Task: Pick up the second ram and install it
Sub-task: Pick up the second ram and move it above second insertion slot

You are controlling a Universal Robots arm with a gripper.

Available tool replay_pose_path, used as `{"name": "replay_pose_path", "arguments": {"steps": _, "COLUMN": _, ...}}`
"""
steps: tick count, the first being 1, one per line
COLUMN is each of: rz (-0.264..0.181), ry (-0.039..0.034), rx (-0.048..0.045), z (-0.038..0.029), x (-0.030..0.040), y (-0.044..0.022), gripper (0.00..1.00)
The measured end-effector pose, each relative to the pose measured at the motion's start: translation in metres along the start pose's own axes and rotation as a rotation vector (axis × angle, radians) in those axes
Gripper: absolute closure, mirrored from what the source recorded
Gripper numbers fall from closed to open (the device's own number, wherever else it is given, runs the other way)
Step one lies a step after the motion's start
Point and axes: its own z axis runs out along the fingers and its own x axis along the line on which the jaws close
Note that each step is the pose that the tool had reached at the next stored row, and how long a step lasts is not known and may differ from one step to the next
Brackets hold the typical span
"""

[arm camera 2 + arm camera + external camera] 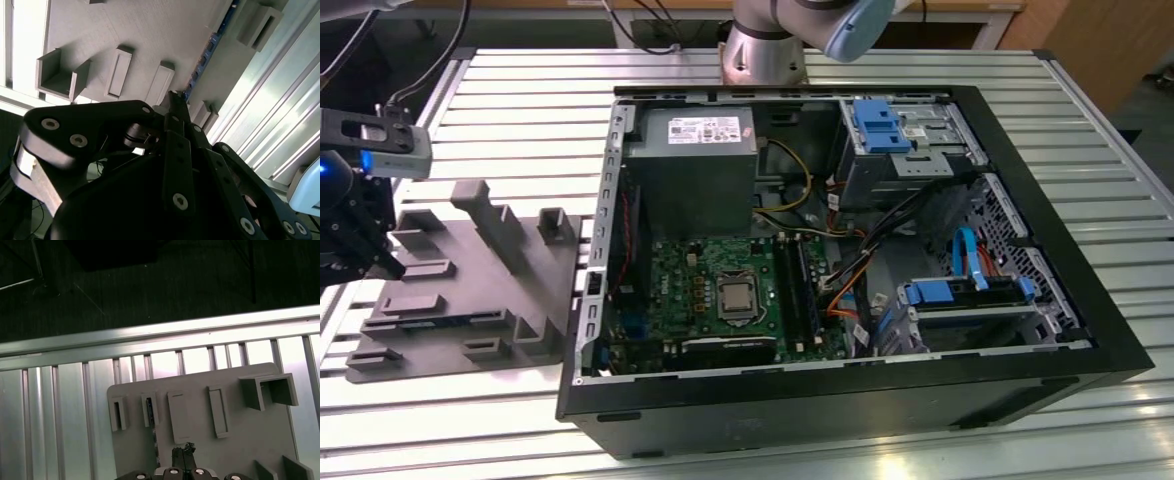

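The second ram [210, 45] is a slim dark stick standing on edge in a groove of the grey fixture plate [467, 300]. It appears as a thin dark line [155, 442] in the first wrist view. My gripper [374, 262] hangs over the plate at the exterior view's left. Its two fingers [183, 450] are pressed together with nothing between them. The fingertips [175, 100] sit just beside one end of the ram, apart from it. The open computer case [1067, 380] holds the green motherboard [707, 285] with its long black slots [798, 290].
The fixture plate [240, 440] carries raised brackets [270, 390] and small slotted blocks [117, 412]. Everything rests on a slatted metal table [507, 90], whose edge lies just beyond the plate. The arm's base [761, 50] stands behind the case.
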Motion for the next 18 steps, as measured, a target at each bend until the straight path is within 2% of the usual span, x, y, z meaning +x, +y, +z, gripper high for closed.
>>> {"name": "replay_pose_path", "arguments": {"steps": 18, "rz": -0.002, "ry": 0.0, "rx": 0.0, "z": 0.0032, "x": 0.0032, "y": -0.0006, "gripper": 0.89}}
